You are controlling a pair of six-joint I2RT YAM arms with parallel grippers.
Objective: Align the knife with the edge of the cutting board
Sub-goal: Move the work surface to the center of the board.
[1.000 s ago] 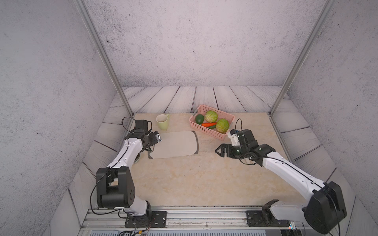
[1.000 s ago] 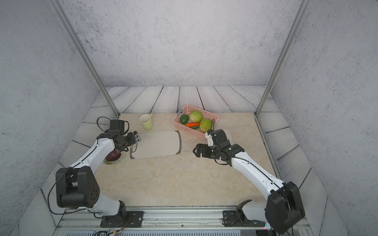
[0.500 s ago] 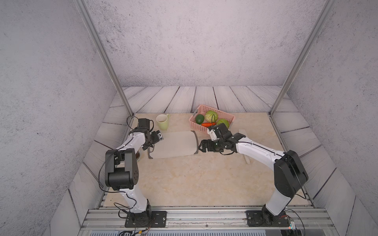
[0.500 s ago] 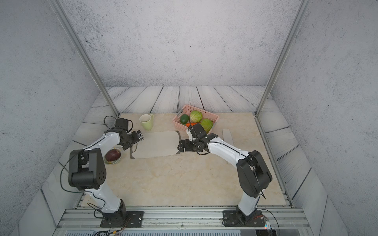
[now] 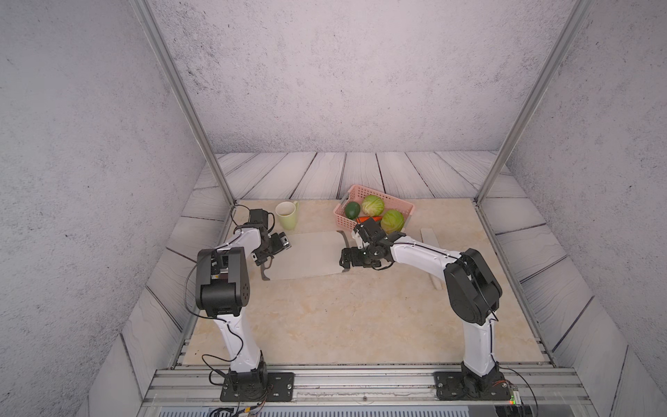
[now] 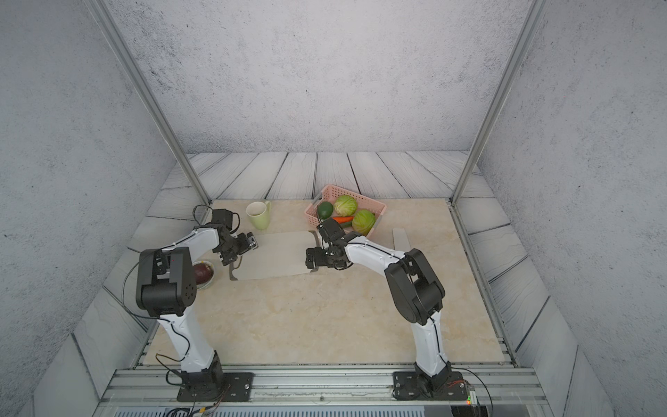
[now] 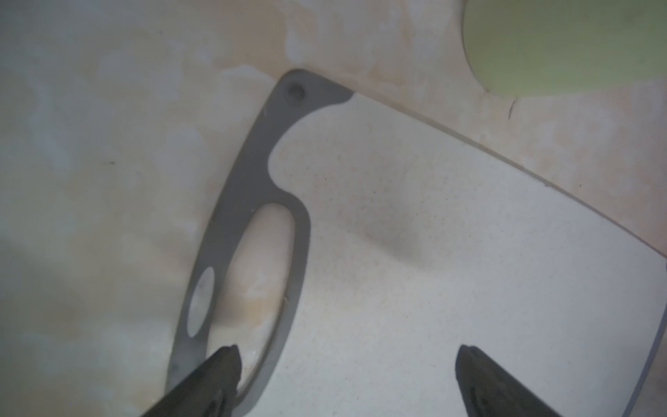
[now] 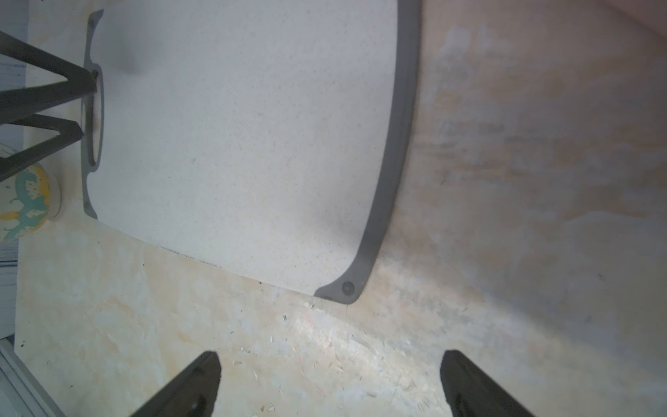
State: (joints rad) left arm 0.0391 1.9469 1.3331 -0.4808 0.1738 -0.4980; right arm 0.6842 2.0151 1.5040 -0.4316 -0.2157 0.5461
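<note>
Beige marbled tabletop, bare toward six o'clock. Pale grey rectangular cutting board sits left of centre. Left gripper and right gripper hover at its ends, fingers apart, empty. Cream cleaver-shaped knife lies apart at the board's three o'clock, partly behind the right forearm. It is likely best laid parallel beside the dark end strip.

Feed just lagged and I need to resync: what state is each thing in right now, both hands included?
cutting board: flat on the table.
knife: flat on the table, apart from the board, untouched.
left hand: open, empty, over the board's handle-hole end.
right hand: open, empty, by the board's plain end.
mug: upright.
basket: holds vegetables.
</note>
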